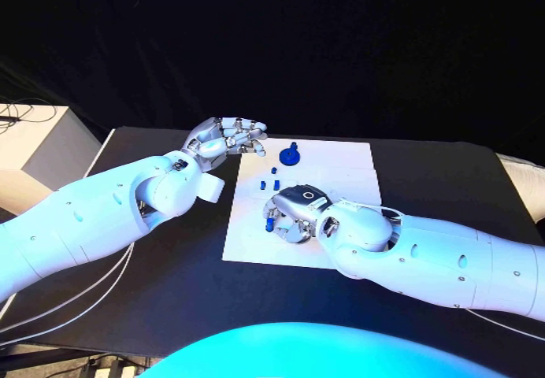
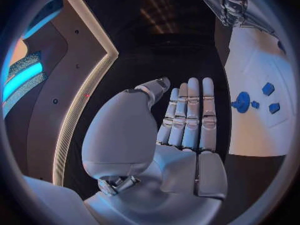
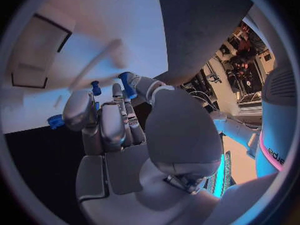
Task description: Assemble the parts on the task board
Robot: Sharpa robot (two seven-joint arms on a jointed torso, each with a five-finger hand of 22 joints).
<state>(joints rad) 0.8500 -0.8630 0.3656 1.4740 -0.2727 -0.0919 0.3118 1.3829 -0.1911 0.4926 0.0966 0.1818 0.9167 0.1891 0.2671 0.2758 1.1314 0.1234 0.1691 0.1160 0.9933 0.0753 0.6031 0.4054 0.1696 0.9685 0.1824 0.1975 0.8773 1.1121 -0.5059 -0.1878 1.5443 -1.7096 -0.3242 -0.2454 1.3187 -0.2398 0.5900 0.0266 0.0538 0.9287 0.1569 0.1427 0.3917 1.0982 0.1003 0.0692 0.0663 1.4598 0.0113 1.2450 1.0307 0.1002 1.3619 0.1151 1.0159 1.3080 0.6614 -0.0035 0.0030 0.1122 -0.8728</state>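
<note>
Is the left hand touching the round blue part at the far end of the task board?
Apart. In the left wrist view the left hand is held flat with its fingers straight, and dark table shows between the fingertips and the round blue part on the task board.

Boards: I see one white plate (image 1: 341, 169) on the table in front of me.
Round blue parts: one, a disc-shaped piece (image 1: 292, 156) near the plate's far edge.
Small blue parts lying loose: three that I can count, (image 1: 275, 170), (image 1: 262, 185) and (image 1: 272, 184), just beside each other.
Blue parts at my right hand (image 1: 293, 214): at least one (image 1: 267, 224); I cannot tell the rest.
Hands: two, with my left hand (image 1: 225, 138).
</note>
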